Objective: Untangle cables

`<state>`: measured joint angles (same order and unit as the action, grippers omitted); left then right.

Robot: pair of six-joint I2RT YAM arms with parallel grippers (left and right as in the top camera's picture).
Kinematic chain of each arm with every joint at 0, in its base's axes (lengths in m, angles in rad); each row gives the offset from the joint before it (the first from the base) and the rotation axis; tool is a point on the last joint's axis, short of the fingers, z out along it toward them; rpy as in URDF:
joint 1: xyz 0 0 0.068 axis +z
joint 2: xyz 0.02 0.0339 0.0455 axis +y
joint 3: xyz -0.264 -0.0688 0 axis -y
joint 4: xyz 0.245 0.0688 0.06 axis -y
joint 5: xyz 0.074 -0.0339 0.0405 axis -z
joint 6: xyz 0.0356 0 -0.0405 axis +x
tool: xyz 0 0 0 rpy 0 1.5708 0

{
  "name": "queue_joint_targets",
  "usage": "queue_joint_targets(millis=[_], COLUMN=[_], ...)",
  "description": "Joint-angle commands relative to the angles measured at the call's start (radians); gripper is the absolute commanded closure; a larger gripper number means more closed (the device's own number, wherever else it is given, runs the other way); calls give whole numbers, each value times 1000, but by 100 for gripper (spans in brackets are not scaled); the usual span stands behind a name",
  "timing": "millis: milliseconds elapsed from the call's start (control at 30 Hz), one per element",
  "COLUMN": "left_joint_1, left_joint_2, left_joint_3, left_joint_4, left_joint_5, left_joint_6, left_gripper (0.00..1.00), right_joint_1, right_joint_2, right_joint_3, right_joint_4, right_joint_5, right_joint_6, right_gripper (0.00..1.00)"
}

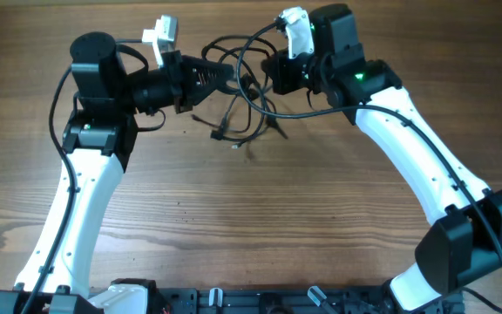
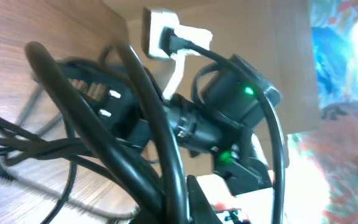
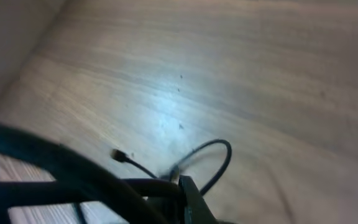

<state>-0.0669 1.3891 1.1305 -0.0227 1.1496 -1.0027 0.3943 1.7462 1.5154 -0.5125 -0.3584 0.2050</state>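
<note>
cables (image 1: 244, 94): one black tangle at the far middle of the table (image 1: 260, 209), strung between the two grippers. Upper loops are lifted off the wood. Lower strands hang above the surface in front of the knot.

Loose plug end (image 1: 219, 134) hangs in the air just left of the hanging strands. A second end sits off to the right of them, too small to say more.

left gripper (image 1: 232, 83): comes in from the left, jaws together, clamped on the cables at the left side of the tangle. In the left wrist view, thick out-of-focus strands (image 2: 160, 137) cross the lens and converge at the fingertip (image 2: 199, 199).

right gripper (image 1: 267, 83): comes in from the right, jaws together on the cables, close to the left one. In the right wrist view, a blurred strand (image 3: 73, 168) runs from the left edge into the fingertip (image 3: 191, 200). Beyond it a thin loop (image 3: 219, 155) and a small plug (image 3: 118, 154) hang above the wood.

Both grippers sit near each other with the knot between them. The left wrist view also shows the right arm (image 2: 229, 118) just beyond the strands, green light on.
</note>
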Motion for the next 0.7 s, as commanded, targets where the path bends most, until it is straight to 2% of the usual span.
queue_joint_targets(millis=[0,100,233,300,400,533,600,667], left_joint_1=[75,116,144,159,162,162,162,162], left_joint_2=[-20,-20,-20,-20,-20,-20,-20,-20], left_joint_3=[16,16,16,16,16,16,16,16], left_joint_4=[-101,-248,-357,-423,-439,-455,-462,-467], left_joint_5=[-166,-385,-601,-753,-793,-853,-859,-859], left_joint_6=[156,220,322,328,372,375,375,375], left_gripper=[96,96,96,96,96,96,96,96], right_joint_1=[-110,-180,-241,-261,-264,-264,-265,-265], right_joint_2=[-101,-197,-299,-341,-350,-346,-347,-346], right_joint_3=[9,9,9,9,9,8,8,8], right_joint_4=[-81,-167,-249,-293,-331,-366,-357,-347], right_joint_5=[232,364,525,719,885,1120,1117,949], right_joint_6=[153,220,224,220,220,247,246,214], right_gripper=[96,96,96,96,96,96,96,96])
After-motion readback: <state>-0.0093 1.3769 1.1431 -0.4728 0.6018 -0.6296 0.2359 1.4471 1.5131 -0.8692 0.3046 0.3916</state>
